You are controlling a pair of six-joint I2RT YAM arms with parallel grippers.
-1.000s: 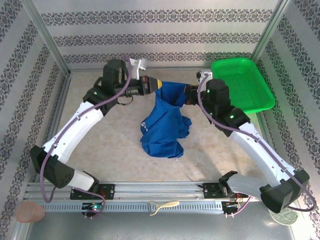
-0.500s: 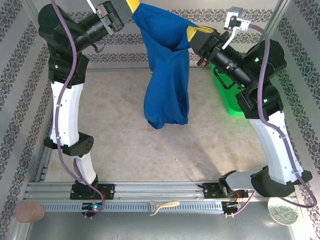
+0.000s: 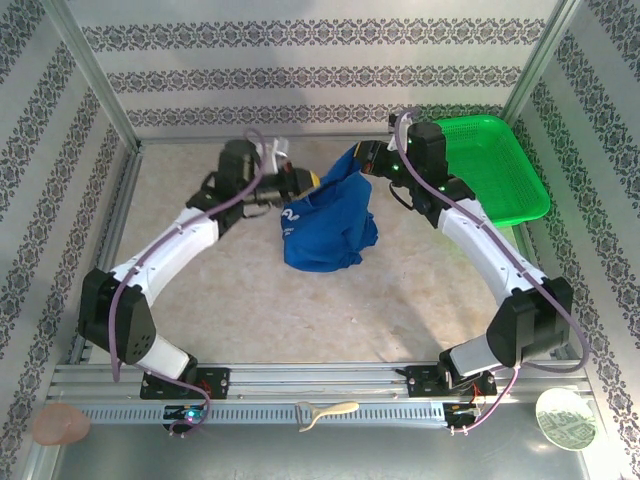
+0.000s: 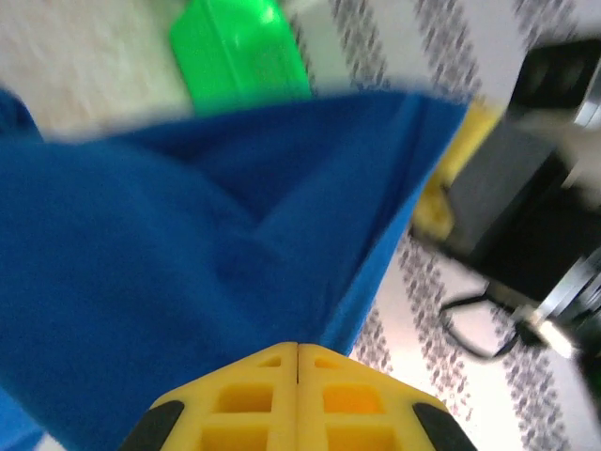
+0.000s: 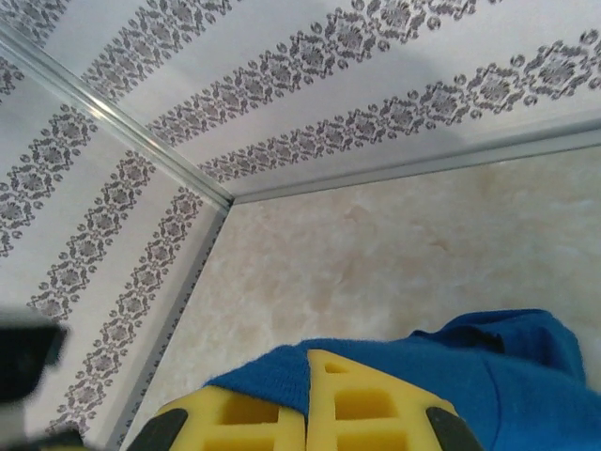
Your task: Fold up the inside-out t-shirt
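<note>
Grip: left gripper (image 3: 310, 180) closed tight on shirt (image 3: 325, 225) edge, yellow fingers pressed together, blue cloth coming out between them. Right gripper (image 3: 364, 158) also closed, pinching opposite edge. Both held high at far side of surface (image 3: 250, 300), probably to lay shirt down and spread it for folding. Shirt stretched between grippers, lower part bunched on surface at middle, well apart from basket (image 3: 495, 165).

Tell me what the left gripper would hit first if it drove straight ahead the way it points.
The t-shirt bunched in front of the left gripper; past that cloth, probably the right gripper, though depth is unclear.
</note>
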